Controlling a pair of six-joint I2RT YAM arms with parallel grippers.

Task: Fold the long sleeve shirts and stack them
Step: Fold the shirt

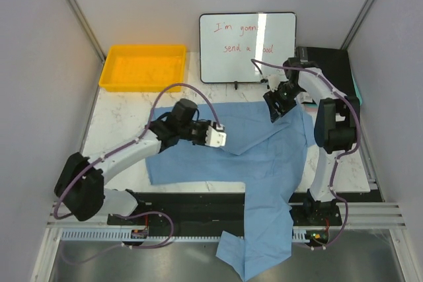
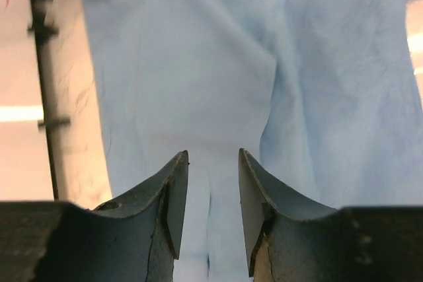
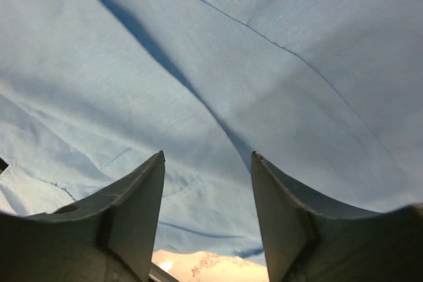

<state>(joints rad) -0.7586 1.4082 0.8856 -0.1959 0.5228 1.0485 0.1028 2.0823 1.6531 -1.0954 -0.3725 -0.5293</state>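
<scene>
The light blue shirt (image 1: 264,160) is spread beneath both parted, empty grippers: the left gripper (image 1: 221,138) over its middle, the right gripper (image 1: 275,111) at its far-right corner.

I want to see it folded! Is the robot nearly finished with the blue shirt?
Not nearly. Nothing looks folded: the shirt lies rumpled on the table, one part hanging off the near edge. The left fingers and right fingers hover open over it. All folding and stacking remains.

Marbled white counter (image 1: 122,115) carrying a spread light blue shirt (image 1: 264,156), yellow tray (image 1: 143,88) sitting behind and left of the shirt, whiteboard (image 1: 248,47) standing behind the shirt.
</scene>
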